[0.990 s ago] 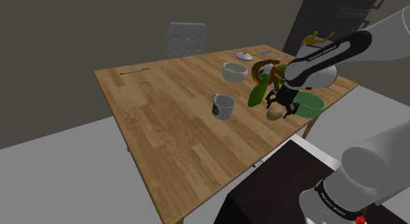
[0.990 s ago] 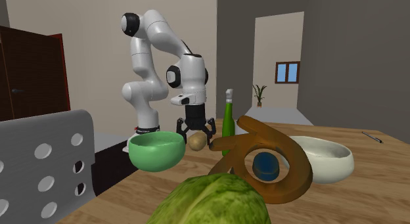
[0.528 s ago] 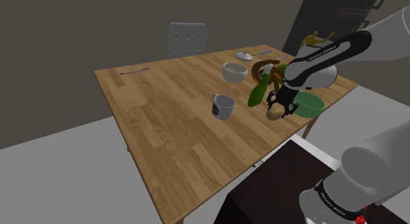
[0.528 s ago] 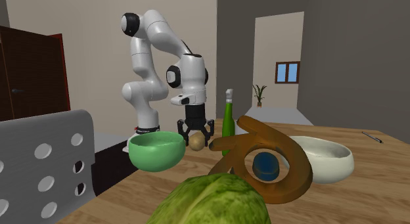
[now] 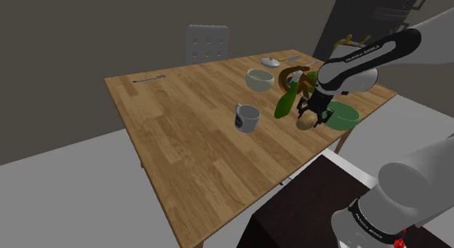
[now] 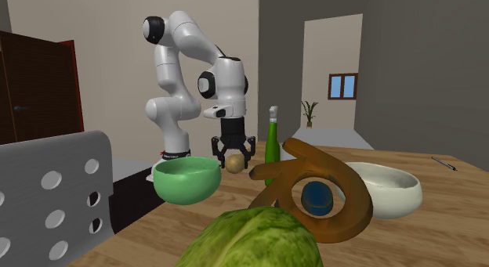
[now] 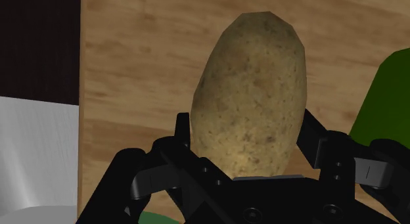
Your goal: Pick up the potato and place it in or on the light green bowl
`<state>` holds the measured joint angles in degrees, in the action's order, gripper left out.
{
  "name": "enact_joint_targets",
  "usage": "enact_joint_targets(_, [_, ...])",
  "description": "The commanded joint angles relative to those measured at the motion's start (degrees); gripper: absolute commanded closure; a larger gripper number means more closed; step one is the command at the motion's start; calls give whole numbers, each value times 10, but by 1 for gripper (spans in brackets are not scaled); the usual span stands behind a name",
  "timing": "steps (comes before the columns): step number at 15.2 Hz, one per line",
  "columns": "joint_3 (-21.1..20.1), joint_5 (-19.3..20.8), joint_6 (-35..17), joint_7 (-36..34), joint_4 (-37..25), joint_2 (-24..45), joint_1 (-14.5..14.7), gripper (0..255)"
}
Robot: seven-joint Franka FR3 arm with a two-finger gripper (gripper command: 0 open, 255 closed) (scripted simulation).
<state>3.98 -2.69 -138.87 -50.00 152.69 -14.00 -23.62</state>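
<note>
The brown potato (image 7: 253, 98) sits clasped between my black fingers (image 7: 309, 131), with my gripper (image 7: 246, 127) shut on it. In the shoulder view the gripper (image 5: 311, 116) holds the potato (image 5: 305, 123) just above the wooden table (image 5: 189, 137), close to the light green bowl (image 5: 342, 117) near the table's right corner. From the second exterior view the potato (image 6: 233, 160) hangs in the gripper (image 6: 232, 154) slightly behind and to the right of the green bowl (image 6: 186, 179).
A dark green bottle (image 5: 285, 102) stands close beside the gripper. A white mug (image 5: 247, 118), a white bowl (image 5: 260, 80), a brown wooden ring piece (image 6: 317, 187) and a lettuce head (image 6: 251, 238) share the table. A grey chair (image 5: 207, 44) stands behind it.
The fingers closed on the potato, and the arm has since raised it slightly off the table.
</note>
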Motion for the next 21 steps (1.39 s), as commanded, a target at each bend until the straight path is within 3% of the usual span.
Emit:
enact_joint_targets(1, [-1,2,19,-3,-5,-14,0,255])
enact_joint_targets(21, [-6,12,199,-16,-91,-108,-5,255])
